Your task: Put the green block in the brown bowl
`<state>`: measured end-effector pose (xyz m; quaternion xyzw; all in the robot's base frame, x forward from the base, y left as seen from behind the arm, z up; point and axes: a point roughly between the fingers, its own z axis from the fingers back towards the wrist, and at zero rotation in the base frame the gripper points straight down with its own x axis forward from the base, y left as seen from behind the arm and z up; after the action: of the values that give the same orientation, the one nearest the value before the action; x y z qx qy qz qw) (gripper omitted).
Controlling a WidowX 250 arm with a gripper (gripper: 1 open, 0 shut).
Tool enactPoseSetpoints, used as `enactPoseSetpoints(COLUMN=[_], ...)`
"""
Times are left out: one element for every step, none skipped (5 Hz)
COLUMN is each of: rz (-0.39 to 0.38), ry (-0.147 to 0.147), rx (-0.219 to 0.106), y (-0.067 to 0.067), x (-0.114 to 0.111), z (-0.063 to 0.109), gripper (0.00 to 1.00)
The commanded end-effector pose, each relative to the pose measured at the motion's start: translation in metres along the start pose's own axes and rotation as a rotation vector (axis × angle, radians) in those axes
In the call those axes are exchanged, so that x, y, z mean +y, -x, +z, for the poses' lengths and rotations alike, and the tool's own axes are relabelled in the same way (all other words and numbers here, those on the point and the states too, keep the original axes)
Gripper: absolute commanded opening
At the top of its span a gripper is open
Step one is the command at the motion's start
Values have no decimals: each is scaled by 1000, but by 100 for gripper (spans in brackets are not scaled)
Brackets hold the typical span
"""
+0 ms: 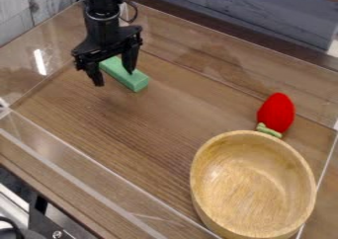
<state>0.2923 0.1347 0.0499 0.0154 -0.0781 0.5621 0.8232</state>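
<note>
- At the upper left of the table [172, 129], the green block [126, 73] lies flat on the wood, right by the claw [115, 69], slanting away from it.
- Around the block, the claw's two dark fingers stand spread; one reaches down on the left, the other crosses over or beside the block's upper part, and whether either touches it is hard to tell.
- Nothing appears to be gripped or lifted.
- Down at the lower right sits the brown bowl [211, 174], well apart from the block, with nothing in it.
- Judging by this layout, the task is in its early part: the arm has reached the block, but the grasp is not made.
- Left to do, then: close on the block, lift it, carry it across to the bowl and let go inside.
- Near the bowl's upper right lies a red strawberry toy [276, 112], which the task does not call for.
- No brand, label or writing can be read anywhere.
</note>
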Motion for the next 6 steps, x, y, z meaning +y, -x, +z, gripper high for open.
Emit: enactPoseSetpoints(rz=[23,12,-26,-36,-16,5], ry=[24,11,3,-22,-25,-15], rx=[-26,-16,8,23,25,36], y=[-15,-6,-1,-1,2,5], x=[-10,-17,-23,-16,-15,-14], z=[14,-6,-18,-20,-18,-2], gripper=[100,100,100,100,0,0])
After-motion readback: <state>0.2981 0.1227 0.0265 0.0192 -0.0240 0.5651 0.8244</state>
